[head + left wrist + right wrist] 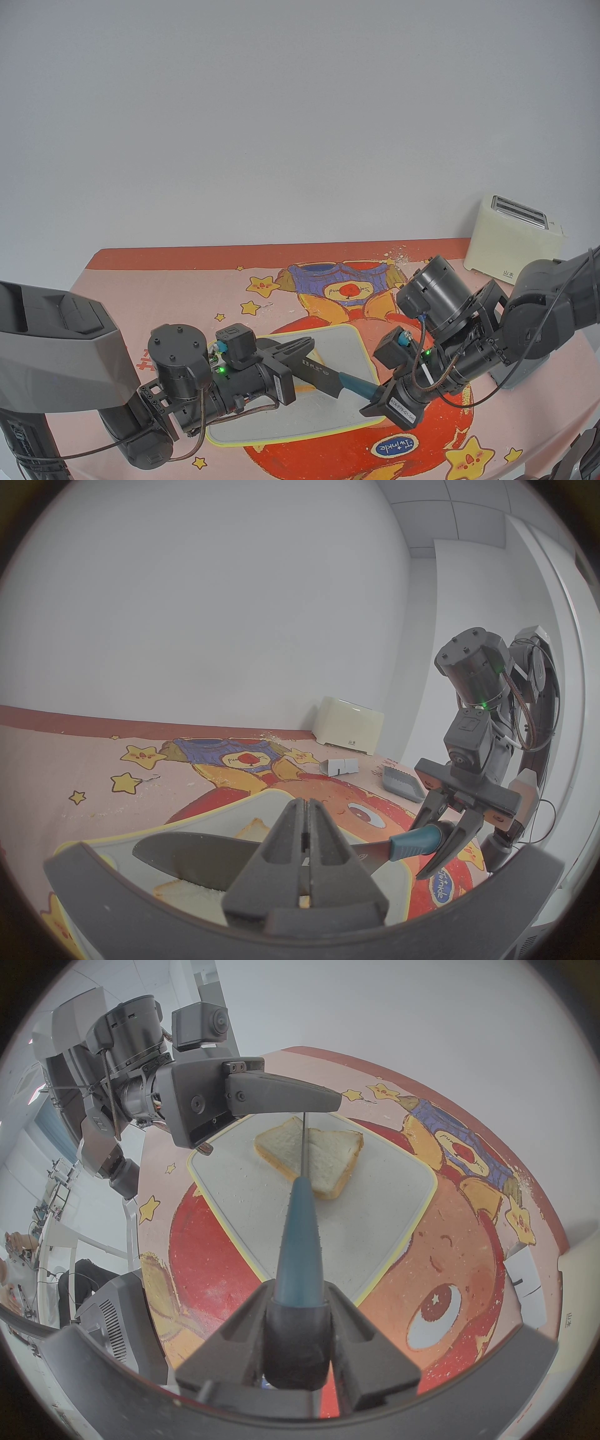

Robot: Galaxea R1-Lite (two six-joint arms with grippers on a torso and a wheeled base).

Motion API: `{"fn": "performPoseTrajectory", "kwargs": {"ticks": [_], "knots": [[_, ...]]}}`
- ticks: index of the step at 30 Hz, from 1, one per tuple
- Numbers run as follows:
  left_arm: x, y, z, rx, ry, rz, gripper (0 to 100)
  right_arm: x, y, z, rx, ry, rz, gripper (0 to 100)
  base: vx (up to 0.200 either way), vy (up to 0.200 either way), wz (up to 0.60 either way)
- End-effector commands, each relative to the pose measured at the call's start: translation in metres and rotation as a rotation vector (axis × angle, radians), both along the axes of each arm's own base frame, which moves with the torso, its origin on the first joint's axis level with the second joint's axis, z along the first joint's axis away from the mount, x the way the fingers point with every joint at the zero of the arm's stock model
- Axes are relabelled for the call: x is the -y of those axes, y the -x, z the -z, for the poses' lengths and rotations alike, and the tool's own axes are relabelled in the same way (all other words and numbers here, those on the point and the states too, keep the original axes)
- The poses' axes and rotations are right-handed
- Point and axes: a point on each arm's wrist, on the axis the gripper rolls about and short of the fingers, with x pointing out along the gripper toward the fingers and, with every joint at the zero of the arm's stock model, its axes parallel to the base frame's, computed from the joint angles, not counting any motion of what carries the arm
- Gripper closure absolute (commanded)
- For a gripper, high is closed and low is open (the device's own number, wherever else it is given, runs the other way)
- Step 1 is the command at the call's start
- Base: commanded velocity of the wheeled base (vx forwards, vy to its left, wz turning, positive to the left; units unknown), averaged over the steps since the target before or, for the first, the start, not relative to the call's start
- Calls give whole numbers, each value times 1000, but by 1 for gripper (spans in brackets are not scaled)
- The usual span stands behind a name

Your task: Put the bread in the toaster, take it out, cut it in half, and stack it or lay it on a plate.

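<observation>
A slice of bread (331,1157) lies flat on the white cutting board (250,1204). My right gripper (300,1294) is shut on the teal handle of a knife (299,1241), whose dark blade (187,855) stands on edge across the middle of the slice. My left gripper (306,839) is shut, with nothing between its fingers, and sits just above the bread across the top of the blade. In the head view the left gripper (299,348) and the right gripper (375,400) face each other over the board (350,350), with the knife (331,378) between them. The blade and left fingers hide part of the bread.
A cream toaster (512,240) stands at the table's far right corner, its slots empty. A grey tray (403,783) and a small white block (337,766) lie to the right of the board. The patterned tablecloth's left and far side are open.
</observation>
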Motion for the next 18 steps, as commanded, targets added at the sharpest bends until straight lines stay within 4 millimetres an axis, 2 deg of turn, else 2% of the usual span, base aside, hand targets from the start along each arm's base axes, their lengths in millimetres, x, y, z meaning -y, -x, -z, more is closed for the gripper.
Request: {"fn": "performPoseTrajectory", "kwargs": {"ticks": [1,9,18], "knots": [[0,0,2,2,2,1,100,-2,1,-3,6,-11,1,100,0,0,0],[0,1,3,-5,-1,0,100,-8,5,-9,3,-35,19,100,0,0,0],[0,1,3,-4,-2,2,100,-5,6,-12,2,-32,21,100,0,0,0]]}}
